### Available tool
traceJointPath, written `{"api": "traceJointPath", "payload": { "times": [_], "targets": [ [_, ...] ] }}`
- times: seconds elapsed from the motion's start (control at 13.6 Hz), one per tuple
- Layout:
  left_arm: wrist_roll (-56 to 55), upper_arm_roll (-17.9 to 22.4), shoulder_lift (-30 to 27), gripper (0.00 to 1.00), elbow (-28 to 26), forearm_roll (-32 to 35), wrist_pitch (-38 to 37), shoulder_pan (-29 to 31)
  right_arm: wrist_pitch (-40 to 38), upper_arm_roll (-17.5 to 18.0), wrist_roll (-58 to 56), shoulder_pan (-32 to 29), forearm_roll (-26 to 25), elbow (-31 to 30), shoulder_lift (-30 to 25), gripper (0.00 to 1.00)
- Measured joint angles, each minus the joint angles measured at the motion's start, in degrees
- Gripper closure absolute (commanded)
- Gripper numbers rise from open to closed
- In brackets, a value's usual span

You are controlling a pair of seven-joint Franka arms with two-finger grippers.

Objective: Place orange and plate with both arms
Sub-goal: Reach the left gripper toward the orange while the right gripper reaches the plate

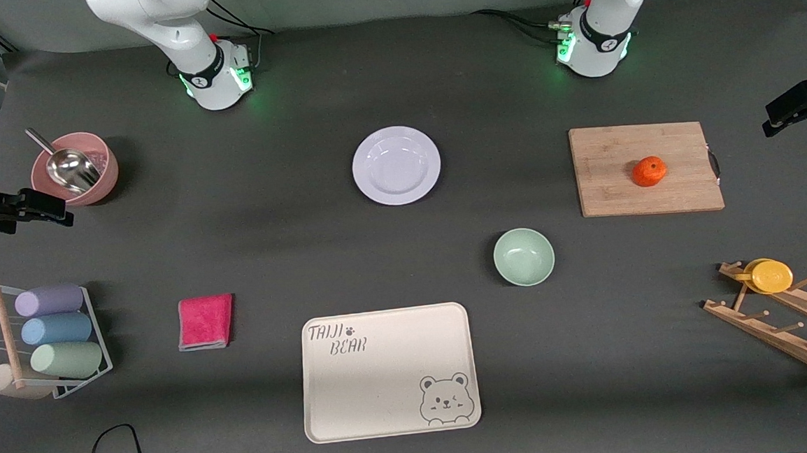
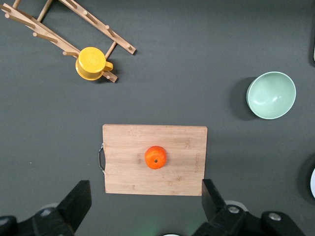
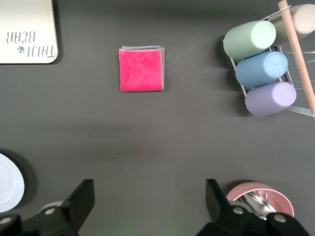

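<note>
The orange point(image 1: 649, 171) sits on the cutting board point(image 1: 645, 168) toward the left arm's end of the table. The plate point(image 1: 396, 165) lies mid-table, near the edge by the robots' bases. The left gripper point(image 2: 142, 209) hangs over the board and the right gripper point(image 3: 147, 206) over bare mat, both with fingers spread wide, holding nothing.

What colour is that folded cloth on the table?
The folded cloth is bright pink with a greyish edge, clearest in the right wrist view.
</note>
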Motion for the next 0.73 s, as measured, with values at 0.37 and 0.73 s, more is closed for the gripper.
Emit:
{"api": "traceJointPath", "payload": {
  "times": [0.37,0.73],
  "targets": [
    [0.0,0.1,0.3,0.00,0.0,0.0,0.0,0.0,0.0,0.0,0.1,0.1,0.0,-0.2,0.0,0.00],
    [0.0,0.4,-1.4,0.00,-6.4,0.1,1.3,0.2,-0.1,0.2,2.4,0.9,0.1,-2.0,-1.4,0.00]
  ]
}}
